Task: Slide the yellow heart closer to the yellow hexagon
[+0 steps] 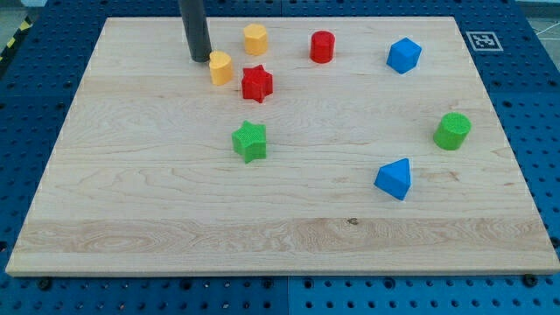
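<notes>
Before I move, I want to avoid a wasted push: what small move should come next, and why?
Probably a short push toward the view's right and slightly up. My tip sits just left of the yellow heart, and the yellow hexagon lies up and right of it. The red star is close below-right, so keep off it.

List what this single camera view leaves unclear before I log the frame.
- Rod above my tip: cut off by the view's top edge.
- Contact between my tip and the yellow heart: too close to tell.
- Gap between yellow heart and red star: unclear from this angle.
- Yellow hexagon: far sides hidden by its own body.
</notes>
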Motion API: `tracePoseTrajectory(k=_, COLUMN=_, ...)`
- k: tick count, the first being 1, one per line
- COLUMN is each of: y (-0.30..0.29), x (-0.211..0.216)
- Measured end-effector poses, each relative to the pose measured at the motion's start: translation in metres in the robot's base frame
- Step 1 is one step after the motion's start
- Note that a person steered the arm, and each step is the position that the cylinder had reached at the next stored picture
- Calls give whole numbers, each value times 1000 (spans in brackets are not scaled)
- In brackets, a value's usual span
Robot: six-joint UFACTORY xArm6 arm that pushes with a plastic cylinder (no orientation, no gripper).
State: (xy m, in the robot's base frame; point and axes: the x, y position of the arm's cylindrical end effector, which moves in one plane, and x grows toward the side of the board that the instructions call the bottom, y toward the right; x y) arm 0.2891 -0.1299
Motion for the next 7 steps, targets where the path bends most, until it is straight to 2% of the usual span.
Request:
tracePoseTrajectory(k=2, y=-31, x=46)
tracePoseTrajectory(k=3, y=1, x=85)
tracePoseTrajectory(k=5, y=5, x=80)
tracePoseTrajectory(k=6, y=22, x=32)
tracePoseTrajectory(k=7, y=28, x=25)
